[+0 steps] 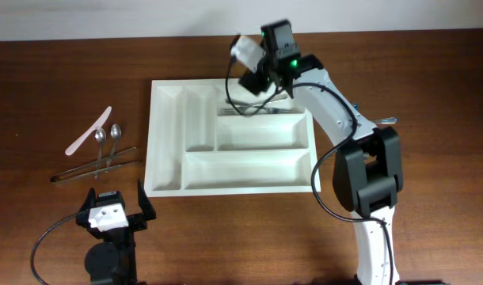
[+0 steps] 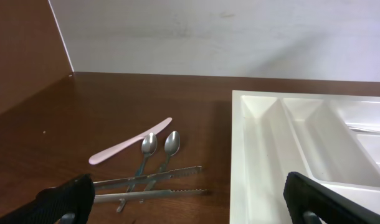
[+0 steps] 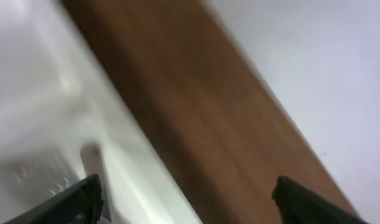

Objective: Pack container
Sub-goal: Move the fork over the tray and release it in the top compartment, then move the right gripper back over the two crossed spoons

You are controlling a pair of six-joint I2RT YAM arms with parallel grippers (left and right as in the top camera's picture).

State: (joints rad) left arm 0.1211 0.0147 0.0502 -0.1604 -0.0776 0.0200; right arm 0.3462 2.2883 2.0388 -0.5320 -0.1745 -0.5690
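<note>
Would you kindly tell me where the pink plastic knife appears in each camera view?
Overhead: pink plastic knife, far left, beside the spoons.
Left wrist: centre-left, beside the spoons.
Right wrist: not in view.
Shared landmark: the white container, blurred in the right wrist view.

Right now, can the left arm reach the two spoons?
Probably yes. The left gripper is open and faces the spoons. Only the tongs lie nearer, crossing the handles; coming down on the bowl ends should avoid them.

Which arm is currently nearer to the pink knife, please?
Left. The left arm sits at the near table edge, the pink knife beyond it; the right arm reaches over the white tray's far side, the tray between it and the knife.
</note>
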